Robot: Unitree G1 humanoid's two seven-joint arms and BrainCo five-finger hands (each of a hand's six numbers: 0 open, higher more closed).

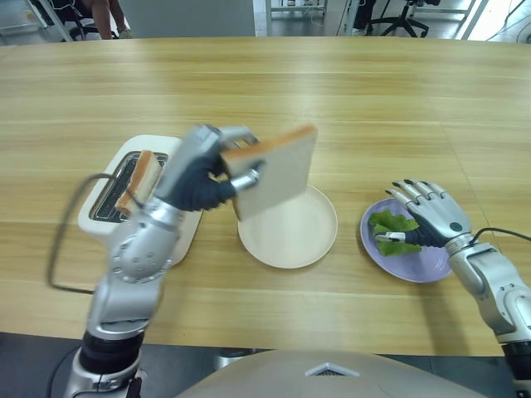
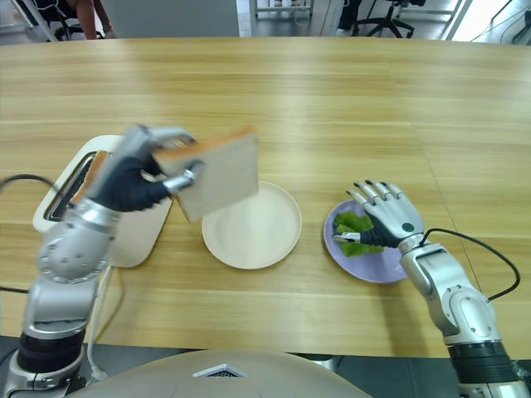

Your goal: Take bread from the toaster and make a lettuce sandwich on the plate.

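My left hand (image 1: 203, 174) is shut on a slice of bread (image 1: 278, 172), holding it tilted in the air over the left edge of the cream plate (image 1: 290, 236). A second slice (image 1: 137, 180) stands in a slot of the white toaster (image 1: 120, 166) at the left. On the right, green lettuce (image 1: 394, 225) lies on a purple plate (image 1: 415, 267). My right hand (image 1: 431, 217) rests over that plate with its fingers open.
The wooden table (image 1: 332, 99) stretches far back and to both sides. A cable (image 1: 66, 240) loops beside the toaster near my left arm. Office chairs stand beyond the far edge.
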